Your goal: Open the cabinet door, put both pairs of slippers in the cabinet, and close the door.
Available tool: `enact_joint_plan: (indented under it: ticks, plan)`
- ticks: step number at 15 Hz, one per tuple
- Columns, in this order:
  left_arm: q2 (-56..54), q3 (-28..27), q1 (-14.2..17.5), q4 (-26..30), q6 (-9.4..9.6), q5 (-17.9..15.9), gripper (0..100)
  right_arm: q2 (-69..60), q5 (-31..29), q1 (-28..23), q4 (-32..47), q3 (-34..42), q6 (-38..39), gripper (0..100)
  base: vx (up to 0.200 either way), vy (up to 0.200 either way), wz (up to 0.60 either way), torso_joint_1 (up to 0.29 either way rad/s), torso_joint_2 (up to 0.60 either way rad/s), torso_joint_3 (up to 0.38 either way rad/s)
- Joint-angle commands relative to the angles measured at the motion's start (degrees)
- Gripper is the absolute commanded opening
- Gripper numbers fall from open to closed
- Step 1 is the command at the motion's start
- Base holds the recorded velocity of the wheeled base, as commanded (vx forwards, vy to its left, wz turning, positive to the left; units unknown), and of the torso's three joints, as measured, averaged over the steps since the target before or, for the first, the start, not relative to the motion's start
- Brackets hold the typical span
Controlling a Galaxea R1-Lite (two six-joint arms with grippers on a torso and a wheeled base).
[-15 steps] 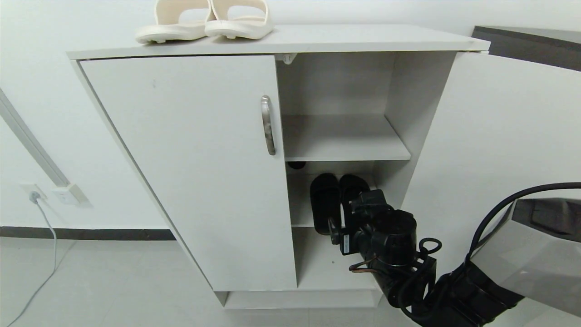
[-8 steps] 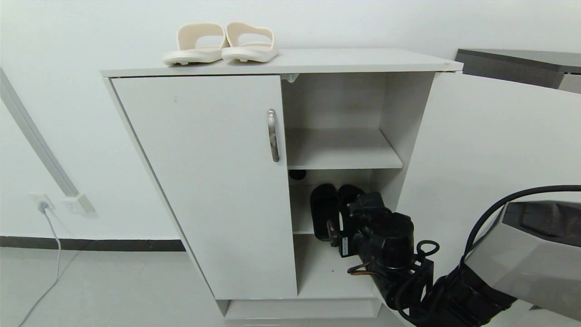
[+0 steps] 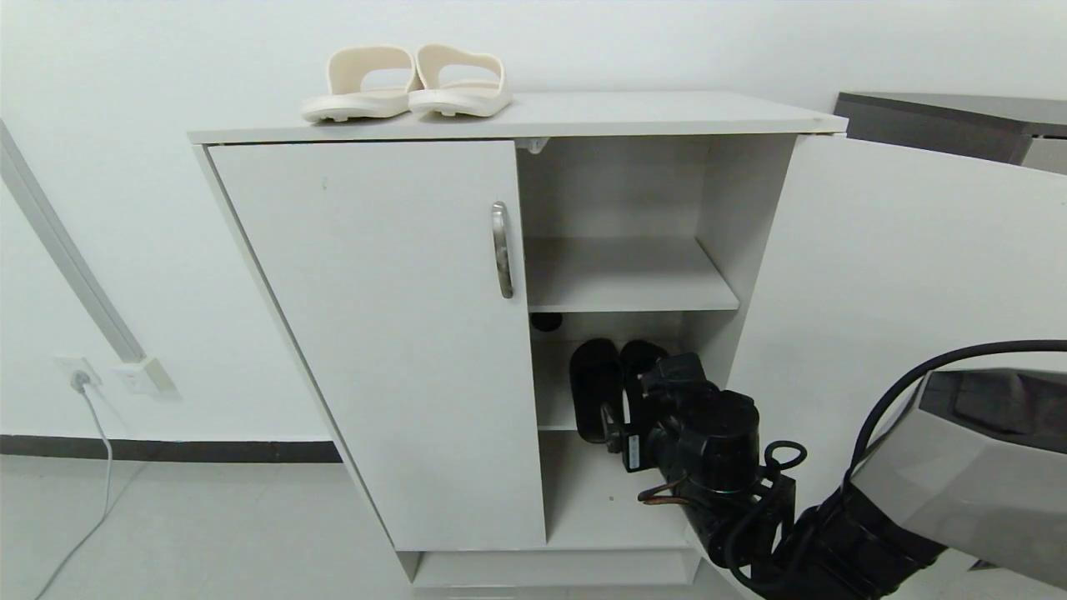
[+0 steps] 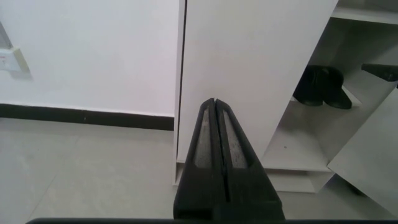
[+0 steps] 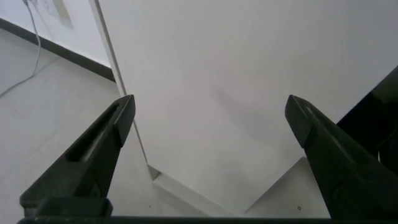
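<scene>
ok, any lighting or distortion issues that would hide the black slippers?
Head view: even light and no glare, but wide-angle bending splays the cabinet sides; the black slippers lie in shelf shadow, partly behind the right arm. Left wrist view: the slippers read as one dark, shaded shape. Right wrist view: flat white cabinet panel, soft shadow, no glare.

Wall outlet (image 3: 72, 373) with grey cable (image 3: 107, 458) plugged in, diagonal cable trunking (image 3: 67, 250) above, black baseboard (image 3: 167, 450), tiled floor (image 3: 208, 533).
</scene>
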Motion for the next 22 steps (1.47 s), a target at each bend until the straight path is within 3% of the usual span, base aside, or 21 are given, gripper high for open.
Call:
enact_joint_plan:
  ticks: [1, 9, 15, 18, 22]
  plan:
    - [0.09, 0.01, 0.01, -0.01, 0.06, 0.02, 0, 0.36, -0.03, 0.10, -0.04, -0.08, -0.01, 100, 0.000, 0.000, 0.00, 0.000, 0.00, 0.000]
    - [0.09, 0.01, 0.01, -0.01, 0.06, -0.07, 0, -0.61, 0.23, 0.36, -0.66, 1.41, -0.09, 100, 0.000, 0.175, 0.00, 0.003, 0.00, 0.004]
    - [0.09, 0.01, 0.01, -0.01, 0.06, -0.07, 0, -9.48, 9.55, 3.70, -5.32, 10.99, -4.22, 100, 0.000, 0.200, 0.00, 0.002, 0.00, 0.007]
    - [0.09, 0.01, 0.01, -0.01, -0.03, -0.07, 0, -9.48, 9.99, 4.14, -5.49, 11.43, -5.28, 100, 0.000, 0.200, 0.00, 0.001, 0.00, -0.001]
    - [0.09, 0.01, 0.01, -0.01, -0.03, 0.11, 0, -8.08, 9.72, 4.06, -6.02, 10.73, -5.19, 100, 0.000, 0.000, 0.00, 0.000, 0.00, 0.000]
